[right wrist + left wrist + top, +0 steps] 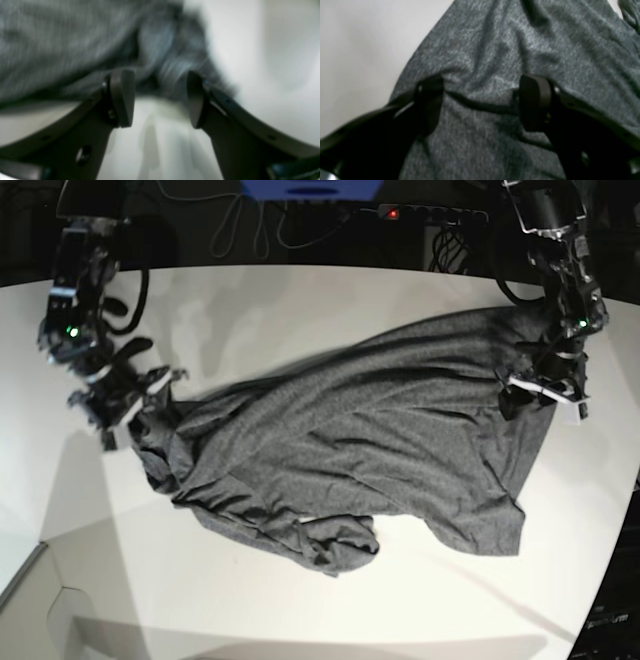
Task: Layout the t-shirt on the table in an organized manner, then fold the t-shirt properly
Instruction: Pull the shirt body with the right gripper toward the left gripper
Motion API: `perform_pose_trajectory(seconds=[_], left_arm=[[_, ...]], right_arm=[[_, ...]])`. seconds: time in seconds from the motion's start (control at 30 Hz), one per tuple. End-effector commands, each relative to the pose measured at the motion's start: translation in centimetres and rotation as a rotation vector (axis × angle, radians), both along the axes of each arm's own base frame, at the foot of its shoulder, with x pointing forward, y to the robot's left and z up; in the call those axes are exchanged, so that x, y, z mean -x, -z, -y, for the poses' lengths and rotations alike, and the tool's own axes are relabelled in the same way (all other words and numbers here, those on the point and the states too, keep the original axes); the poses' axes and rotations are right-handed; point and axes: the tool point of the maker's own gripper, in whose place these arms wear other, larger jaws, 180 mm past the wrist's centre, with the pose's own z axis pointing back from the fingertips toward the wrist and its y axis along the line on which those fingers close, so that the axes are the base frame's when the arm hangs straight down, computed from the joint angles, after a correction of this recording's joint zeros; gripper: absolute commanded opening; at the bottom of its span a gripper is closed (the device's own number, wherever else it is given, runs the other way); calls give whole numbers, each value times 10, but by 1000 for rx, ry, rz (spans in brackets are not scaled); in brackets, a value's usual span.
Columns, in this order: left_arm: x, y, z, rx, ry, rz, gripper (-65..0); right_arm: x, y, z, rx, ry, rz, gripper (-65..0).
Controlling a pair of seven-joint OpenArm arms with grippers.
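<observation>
shirt (350,455): spread rumpled across the middle of the table (300,300), one end bunched near its left edge in base view | left gripper (480,102): jaws wide apart over the cloth, holding nothing | right gripper (160,100): jaws apart at the bunched end, blurred, nothing clamped

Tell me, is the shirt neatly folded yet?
No, the shirt lies spread and rumpled across the table, with bunched folds at its lower edge.
</observation>
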Motion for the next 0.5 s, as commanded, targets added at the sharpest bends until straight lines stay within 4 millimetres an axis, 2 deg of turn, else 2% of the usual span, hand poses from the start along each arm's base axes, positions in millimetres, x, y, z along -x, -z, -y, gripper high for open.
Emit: perform_pose_trajectory(seconds=[0.0, 0.1, 0.27, 0.37, 0.47], left_arm=[[5, 5, -2, -7, 6, -44, -187], [5, 5, -1, -6, 6, -44, -187], [5, 5, -1, -6, 6, -43, -187], [5, 5, -1, -3, 5, -42, -187], [5, 6, -1, -5, 5, -46, -187]], right_arm=[[-6, -15, -8, -30, -11, 64, -314], [12, 4, -26, -83, -10, 12, -312], [17, 14, -49, -144, -18, -15, -310], [21, 27, -63, -166, -42, -54, -309], [17, 34, -74, -183, -63, -70, -309]])
